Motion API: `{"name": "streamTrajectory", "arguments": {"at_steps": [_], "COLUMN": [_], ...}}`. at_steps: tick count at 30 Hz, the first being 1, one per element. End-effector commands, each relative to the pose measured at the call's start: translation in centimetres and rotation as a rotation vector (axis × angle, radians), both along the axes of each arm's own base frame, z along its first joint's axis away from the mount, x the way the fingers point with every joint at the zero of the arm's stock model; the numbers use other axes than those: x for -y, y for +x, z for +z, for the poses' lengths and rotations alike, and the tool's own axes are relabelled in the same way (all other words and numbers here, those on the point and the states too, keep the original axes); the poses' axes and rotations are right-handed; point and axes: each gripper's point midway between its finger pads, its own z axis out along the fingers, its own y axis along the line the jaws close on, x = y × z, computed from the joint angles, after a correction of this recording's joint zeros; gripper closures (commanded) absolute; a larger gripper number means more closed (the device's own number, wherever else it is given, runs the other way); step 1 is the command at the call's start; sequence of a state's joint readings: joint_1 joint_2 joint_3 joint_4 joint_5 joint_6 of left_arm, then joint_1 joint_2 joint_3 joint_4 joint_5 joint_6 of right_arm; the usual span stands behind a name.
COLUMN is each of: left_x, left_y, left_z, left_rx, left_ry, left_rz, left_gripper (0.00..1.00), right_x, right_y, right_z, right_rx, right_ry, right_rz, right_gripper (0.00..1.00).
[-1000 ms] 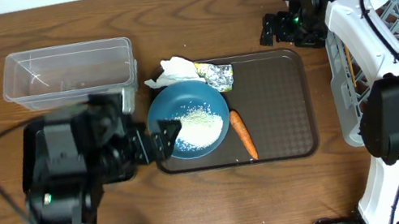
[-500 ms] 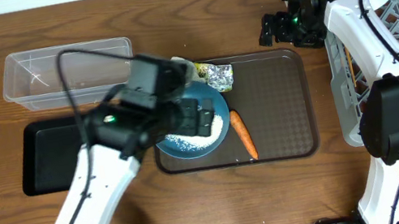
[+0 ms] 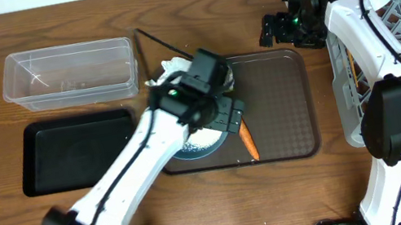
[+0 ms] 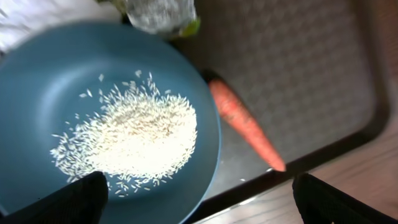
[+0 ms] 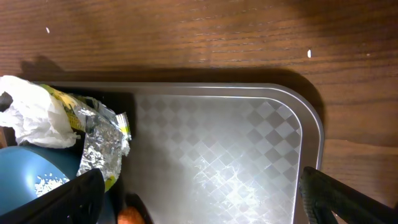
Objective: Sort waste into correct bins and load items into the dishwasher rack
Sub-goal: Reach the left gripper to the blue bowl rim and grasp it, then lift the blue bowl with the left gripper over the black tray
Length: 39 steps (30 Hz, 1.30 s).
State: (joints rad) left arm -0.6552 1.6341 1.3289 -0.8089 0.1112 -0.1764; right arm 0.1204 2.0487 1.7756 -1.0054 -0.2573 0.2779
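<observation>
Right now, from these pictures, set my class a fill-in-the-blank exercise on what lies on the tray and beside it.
1. The rice lies in a dark-____ bowl.
2. The carrot lies beside that bowl on the ____ tray.
3. Next to the black bin stands a ____ plastic tub.
Missing words: blue; brown; clear.

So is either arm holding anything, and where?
Nothing is held. The left tool hangs open over the large dark-blue bowl; the right tool is open near the flat brown tray.
</observation>
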Motion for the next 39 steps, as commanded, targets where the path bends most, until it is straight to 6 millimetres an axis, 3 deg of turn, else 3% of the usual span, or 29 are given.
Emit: {"name": "streamTrajectory", "arguments": {"at_steps": [1, 7, 14, 17, 24, 28, 32, 39], "left_x": [0.2, 0.5, 0.0, -0.3, -1.2, -1.2, -1.2, -1.2], "left_y": [0.0, -0.7, -0.9, -1.2, -2.2, -2.2, -2.2, -2.2], "left_z": [-2.4, -6.0, -8.7, -9.3, -11.2, -11.4, -11.4, -11.4], "left_rx": [-0.009, -0.020, -0.056, -0.078, -0.128, -0.129, -0.128, -0.134], "left_ry": [0.112, 0.263, 0.341, 0.358, 0.397, 0.399, 0.398, 0.388], "left_rz": [-0.015, -0.058, -0.059, -0.049, -0.029, -0.030, -0.030, 0.005], "left_gripper": [0.02, 0.02, 0.00, 0.10, 0.13, 0.24, 0.44, 0.59], "right_x": [-0.7, -0.6, -0.6, -0.6, -0.6, -0.6, -0.6, -0.7], "right_y": [0.3, 0.3, 0.3, 0.3, 0.3, 0.3, 0.3, 0.3], "right_z": [1.2, 1.2, 1.2, 1.2, 1.2, 1.2, 1.2, 1.2], "right_rx": [0.030, 0.030, 0.030, 0.030, 0.030, 0.030, 0.030, 0.030], "right_ry": [0.010, 0.010, 0.010, 0.010, 0.010, 0.010, 0.010, 0.010], "right_rz": [0.008, 0.007, 0.007, 0.007, 0.007, 0.007, 0.007, 0.008], "right_gripper": [0.01, 0.01, 0.01, 0.01, 0.01, 0.01, 0.01, 0.01]}}
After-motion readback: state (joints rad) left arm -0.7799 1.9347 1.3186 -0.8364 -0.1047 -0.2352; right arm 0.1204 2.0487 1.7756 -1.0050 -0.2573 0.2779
